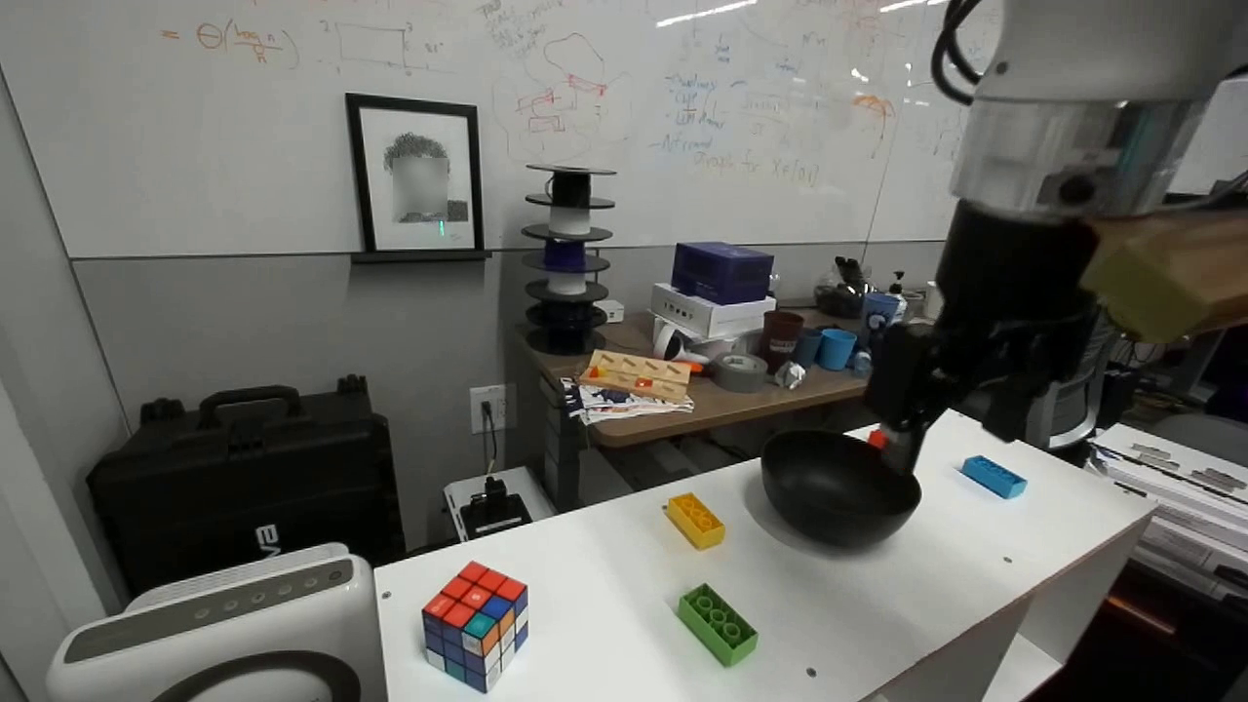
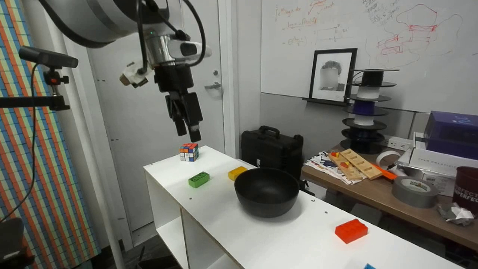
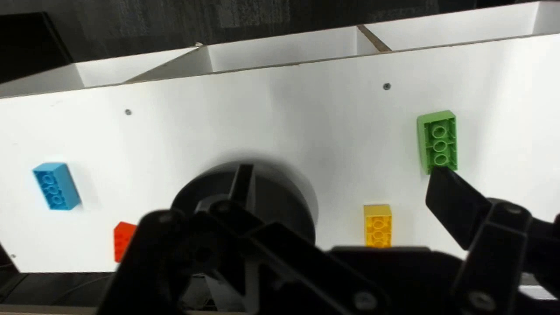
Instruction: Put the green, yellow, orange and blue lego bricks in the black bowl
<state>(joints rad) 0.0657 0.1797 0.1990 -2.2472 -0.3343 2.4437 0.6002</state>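
Hand [image 2: 188, 133] high above the worktop [image 1: 585, 595], jaws wide apart, gripping nothing! Green brick [image 1: 718, 624] and yellow brick [image 1: 695, 521] one side of the black bowl [image 2: 266, 204], orange-red brick [image 2: 351, 231] and blue brick [image 1: 994, 477] on the opposite side. Looks like first-pick time: align over one, then descend.

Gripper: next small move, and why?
I'd probably shift the gripper slightly to line it up over the yellow brick. In the wrist view it's open, holding nothing, and that brick shows off-centre in its open gap. The brick lies on the white shelf, outside the black bowl.
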